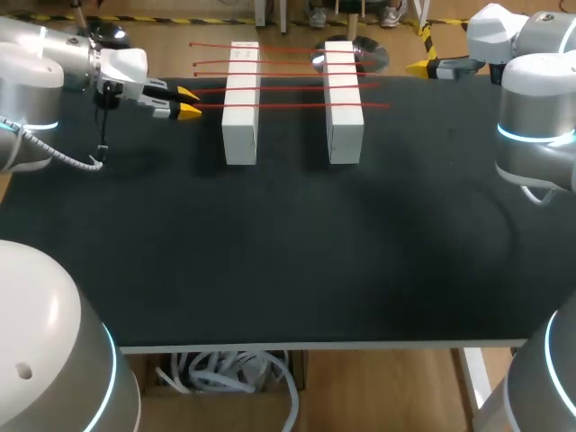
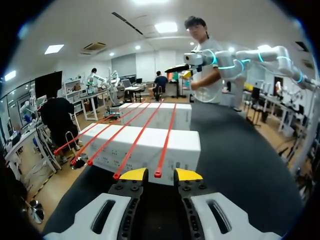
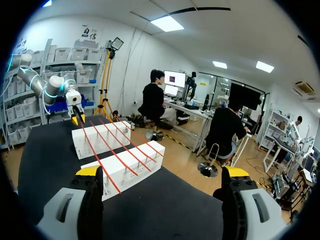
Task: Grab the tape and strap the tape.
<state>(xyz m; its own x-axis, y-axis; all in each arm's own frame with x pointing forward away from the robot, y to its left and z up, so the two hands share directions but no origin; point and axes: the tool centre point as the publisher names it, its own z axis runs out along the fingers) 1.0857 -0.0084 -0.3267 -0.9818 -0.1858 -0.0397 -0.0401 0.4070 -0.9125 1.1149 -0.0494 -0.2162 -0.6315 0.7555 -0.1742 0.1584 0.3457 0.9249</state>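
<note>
Red tape (image 1: pixel 288 106) ends between the parted tips of my left hand (image 1: pixel 190 102); closing askew could knock it off the blocks (image 1: pixel 241 126). My right hand (image 3: pixel 162 172) gapes wide.

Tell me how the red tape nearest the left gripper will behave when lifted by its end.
The tape spans the gap between the blocks without sagging, so probably fairly stiff. Thin and narrow, it is likely light and may slide across the blocks when pulled.

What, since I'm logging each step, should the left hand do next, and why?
Probably ease the left hand forward a little: it is partly open, and the end of one red strap lies just ahead of the gap between its yellow tips, not yet gripped.
</note>
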